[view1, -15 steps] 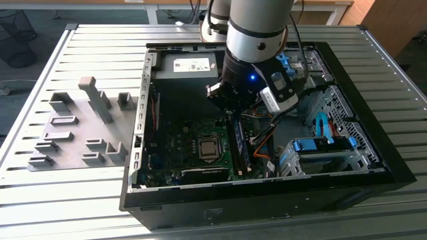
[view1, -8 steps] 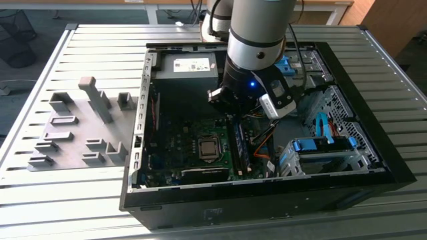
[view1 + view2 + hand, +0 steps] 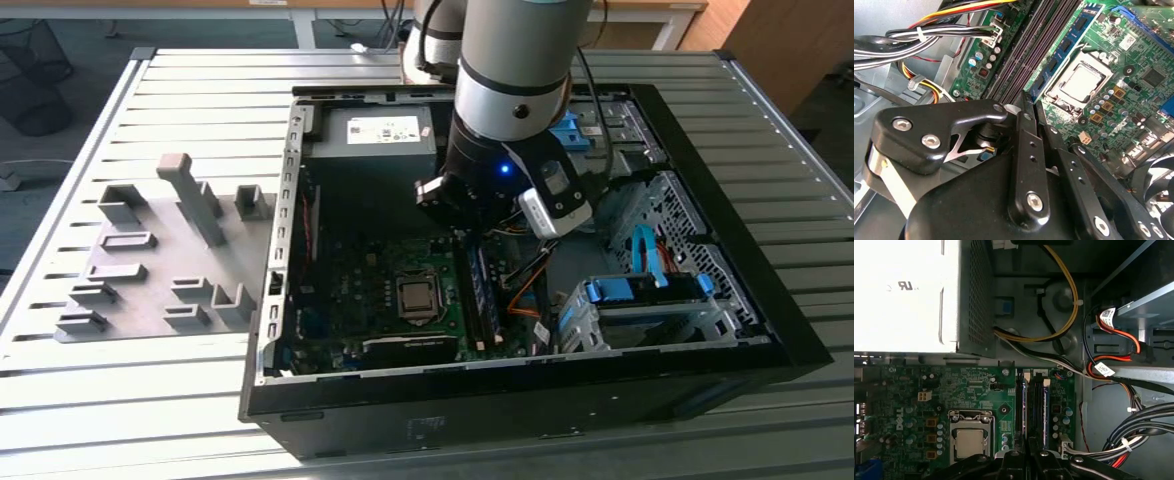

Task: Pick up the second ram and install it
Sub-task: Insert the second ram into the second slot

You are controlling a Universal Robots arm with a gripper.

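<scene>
A blue-green ram stick (image 3: 1064, 47) with dark chips stands in the memory slot nearest the processor (image 3: 1081, 82). I cannot tell whether it is the second ram. Dark slots (image 3: 1029, 50) run alongside it. My gripper (image 3: 1030, 102) hangs low inside the open computer case (image 3: 274, 300), its black fingers (image 3: 1024, 150) close together at the near end of that stick, and the stick appears to be held between them. In the first wrist view the gripper (image 3: 1027, 442) sits right at the end of the slots (image 3: 1024, 405). In the exterior view the gripper (image 3: 465, 232) is over the motherboard's slot row (image 3: 481, 300).
A power supply (image 3: 380, 130) fills the case's far end. Cable bundles (image 3: 929, 35) run beside the slots. The drive cage with blue latches (image 3: 641, 295) stands on the exterior view's right. Grey holder blocks (image 3: 160, 250) lie on the slatted table at that view's left.
</scene>
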